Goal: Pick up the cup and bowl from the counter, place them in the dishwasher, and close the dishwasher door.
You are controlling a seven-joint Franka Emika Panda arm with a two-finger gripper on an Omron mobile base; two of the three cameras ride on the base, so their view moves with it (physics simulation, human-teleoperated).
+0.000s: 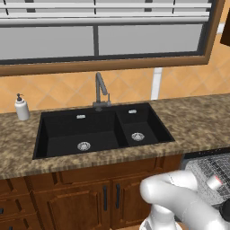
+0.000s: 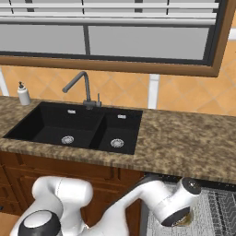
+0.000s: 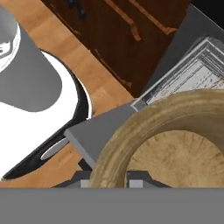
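Tan-brown bowl (image 3: 175, 144) sits clamped by its rim in the pincer (image 3: 111, 179), just above the dishwasher (image 1: 211, 168) rack, where the cup (image 1: 214, 181) lies.

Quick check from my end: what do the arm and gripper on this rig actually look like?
A glossy white arm of rounded, tubular segments with dark grey caps at the joints. The gripper has two small dark grey fingers. No cables or markings are visible.
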